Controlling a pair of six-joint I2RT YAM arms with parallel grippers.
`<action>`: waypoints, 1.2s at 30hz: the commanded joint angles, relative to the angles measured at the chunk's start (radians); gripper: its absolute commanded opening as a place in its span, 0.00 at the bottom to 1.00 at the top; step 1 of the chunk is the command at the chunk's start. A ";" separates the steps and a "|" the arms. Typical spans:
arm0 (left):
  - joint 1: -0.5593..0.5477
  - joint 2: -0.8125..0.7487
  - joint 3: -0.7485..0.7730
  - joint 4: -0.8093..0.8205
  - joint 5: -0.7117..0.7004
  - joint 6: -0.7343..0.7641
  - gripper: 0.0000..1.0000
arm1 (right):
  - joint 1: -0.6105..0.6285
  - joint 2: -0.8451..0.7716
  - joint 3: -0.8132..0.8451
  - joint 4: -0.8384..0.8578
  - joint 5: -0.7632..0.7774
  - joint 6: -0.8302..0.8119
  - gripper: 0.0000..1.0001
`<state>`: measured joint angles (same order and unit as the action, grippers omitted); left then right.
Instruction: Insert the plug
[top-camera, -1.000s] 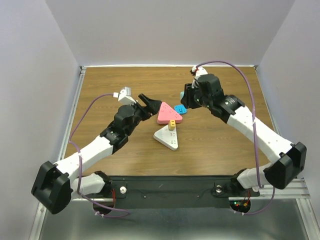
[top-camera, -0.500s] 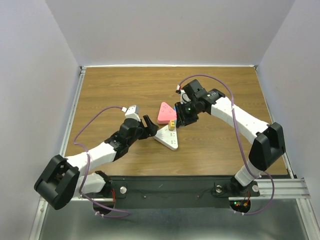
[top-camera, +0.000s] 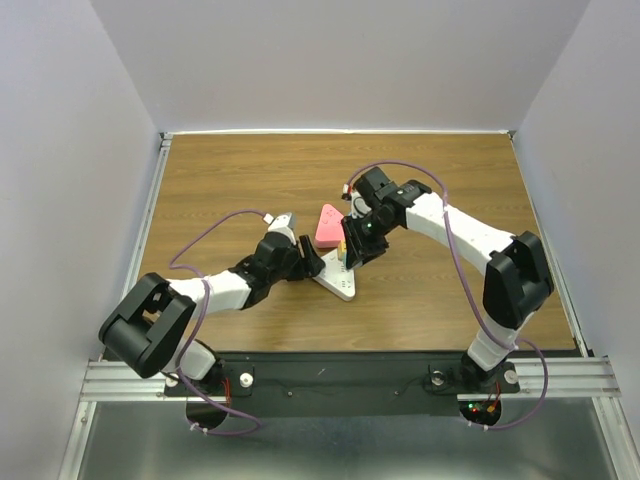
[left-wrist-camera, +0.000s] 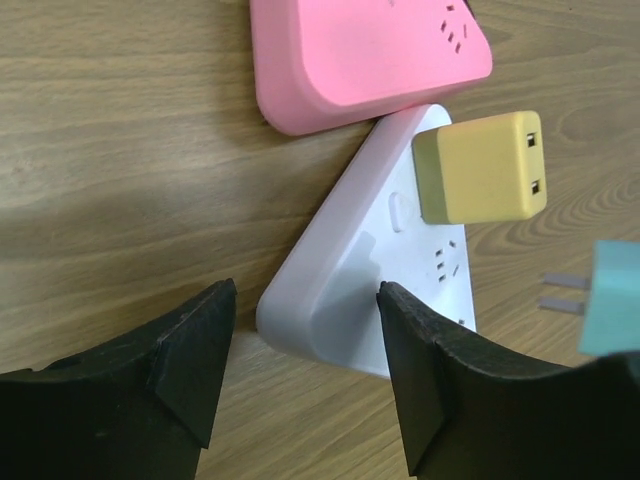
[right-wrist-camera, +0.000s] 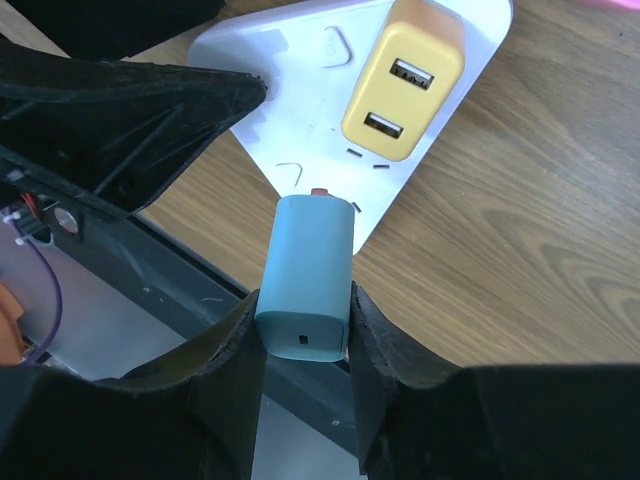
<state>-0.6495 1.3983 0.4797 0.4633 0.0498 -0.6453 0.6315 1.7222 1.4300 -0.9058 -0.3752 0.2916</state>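
Note:
A white triangular power strip (top-camera: 336, 276) lies mid-table, with a yellow adapter (right-wrist-camera: 402, 88) plugged into it. My right gripper (right-wrist-camera: 303, 330) is shut on a light-blue plug (right-wrist-camera: 306, 275) and holds it just above the strip's face (right-wrist-camera: 300, 110); its prongs show in the left wrist view (left-wrist-camera: 560, 294). My left gripper (left-wrist-camera: 305, 345) is open, its jaws on either side of the strip's near corner (left-wrist-camera: 320, 320), not closed on it. In the top view the left gripper (top-camera: 305, 262) is at the strip's left edge and the right gripper (top-camera: 352, 245) over its far end.
A pink triangular power strip (top-camera: 329, 224) lies touching the white one's far side; it also shows in the left wrist view (left-wrist-camera: 370, 50). The wooden table (top-camera: 250, 180) is walled on three sides. The black mounting rail (top-camera: 340, 372) runs along the near edge.
My right gripper has moved down and left with the blue plug to just over the white strip. My left gripper has come down until its jaws flank the strip's corner.

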 joint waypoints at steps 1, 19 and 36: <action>0.007 0.004 0.048 0.021 0.030 0.027 0.68 | 0.011 0.019 0.014 -0.010 -0.005 0.001 0.00; 0.007 0.059 0.092 -0.038 0.084 0.039 0.60 | 0.011 0.149 0.063 -0.007 0.055 0.034 0.00; 0.007 0.051 0.083 -0.051 0.114 0.036 0.48 | 0.011 0.201 0.095 -0.074 0.121 0.084 0.01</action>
<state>-0.6388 1.4521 0.5392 0.4408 0.1307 -0.6266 0.6361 1.9064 1.5131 -0.9573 -0.3084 0.3592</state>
